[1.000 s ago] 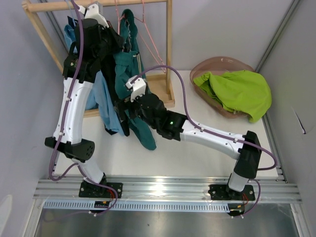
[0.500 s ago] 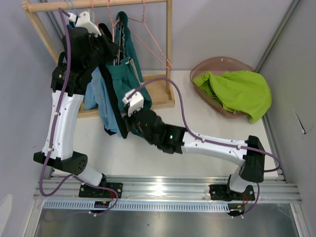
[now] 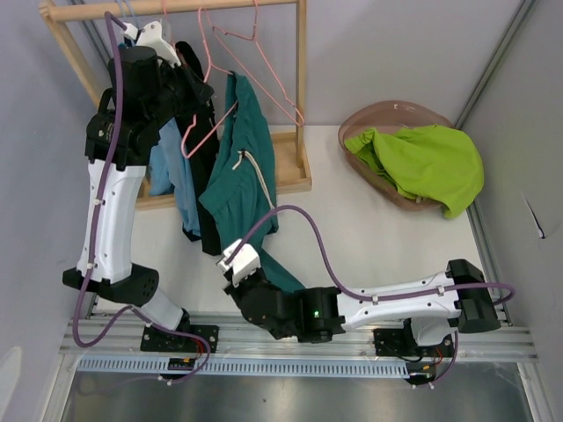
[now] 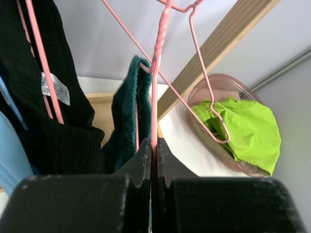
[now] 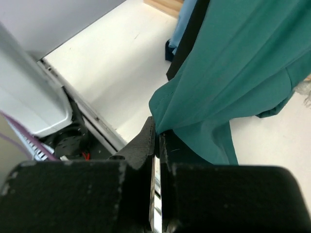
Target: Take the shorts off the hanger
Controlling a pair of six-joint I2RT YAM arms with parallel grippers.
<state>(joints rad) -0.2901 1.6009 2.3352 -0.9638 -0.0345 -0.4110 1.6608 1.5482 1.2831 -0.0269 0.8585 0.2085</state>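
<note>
Top external: the teal shorts (image 3: 239,171) hang from the wooden rack (image 3: 302,88) at the far left of the table, drawn down and out towards the near edge.
Attachment: in the left wrist view the waist end is folded over one arm of the pink hanger (image 4: 159,63), so the shorts are not yet off.
Long axis: runs from the waist up on the hanger to the leg hem low by the arm bases, slanted rather than plumb. The cloth looks taut along that line.
Right gripper (image 5: 156,127): jaws pressed together on the lower hem of the teal shorts, with fabric pinched at the tips.
Left gripper (image 4: 154,148): jaws clamped on the hanger's bare shoulder arm, steadying it high by the rail.
Step in hand: by my reading, stripping the teal pair, with one arm bracing the hanger while the other hauls the hem.
Next move calls for: probably more pull towards the near edge, angled so the waist slides off the hanger arm instead of dragging the wire along.
Neighbours: black shorts (image 3: 198,114) and light blue shorts (image 3: 171,167) hang just beside the teal pair on the left. I cannot pick out a navy pair.
Already off: lime green shorts (image 3: 418,163) lie heaped in the basket (image 3: 369,119) at the far right, well apart.
</note>
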